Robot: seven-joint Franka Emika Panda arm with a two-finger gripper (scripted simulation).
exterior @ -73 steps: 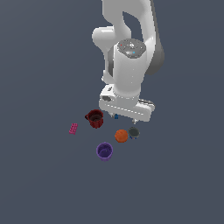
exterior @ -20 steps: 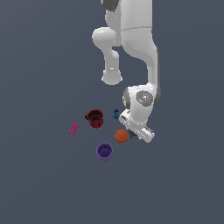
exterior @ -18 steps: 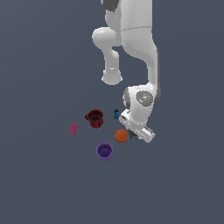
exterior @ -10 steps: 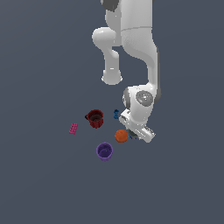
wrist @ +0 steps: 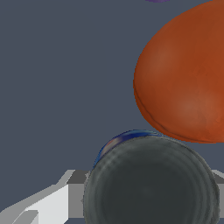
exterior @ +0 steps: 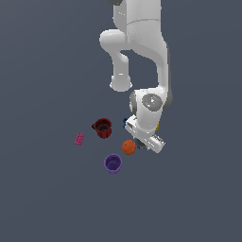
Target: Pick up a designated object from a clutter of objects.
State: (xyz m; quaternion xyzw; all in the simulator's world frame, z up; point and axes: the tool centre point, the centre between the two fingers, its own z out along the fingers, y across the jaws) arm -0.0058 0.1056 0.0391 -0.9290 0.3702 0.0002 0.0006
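Dark grey floor, and the gripper [exterior: 144, 141] is right down over the can [wrist: 151, 179], just right of the orange ball [exterior: 128, 147]; fingers [wrist: 43, 205] flank it, whether they pinch I cannot tell

No writing to read anywhere: no label, brand, number or sign shows in either view. The can [wrist: 151, 183], close up in the wrist view, has a plain dark top, and the ball [wrist: 186, 74] beside it is plain orange.
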